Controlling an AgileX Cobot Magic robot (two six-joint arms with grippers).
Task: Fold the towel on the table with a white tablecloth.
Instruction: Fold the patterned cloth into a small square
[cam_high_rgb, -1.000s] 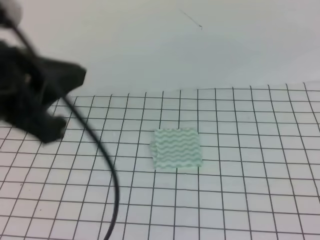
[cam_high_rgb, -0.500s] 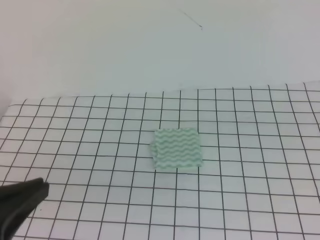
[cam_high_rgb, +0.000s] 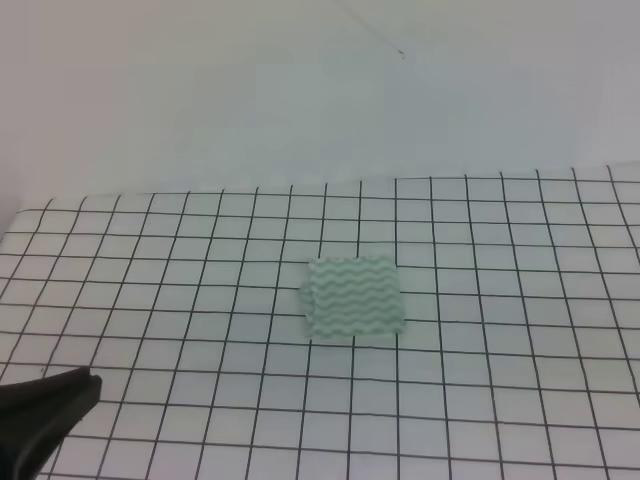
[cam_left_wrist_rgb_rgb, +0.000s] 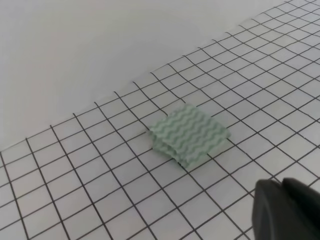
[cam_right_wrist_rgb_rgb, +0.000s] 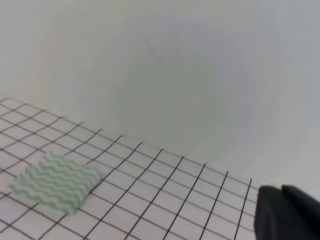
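The towel, mint-green and white with wavy stripes, lies folded into a small rectangle on the white gridded tablecloth that covers the table. It also shows in the left wrist view and in the right wrist view. My left arm shows only as a dark tip at the bottom left corner, far from the towel. My left gripper is a dark shape at the lower right, its fingers together and empty. My right gripper looks the same, well to the right of the towel.
A plain pale wall rises behind the far edge of the tablecloth. The grid runs on around the towel on every side. The tablecloth's left edge shows at the far left.
My left arm has dropped from the upper left of the view to the bottom left corner and is now almost out of sight. The towel has not moved.
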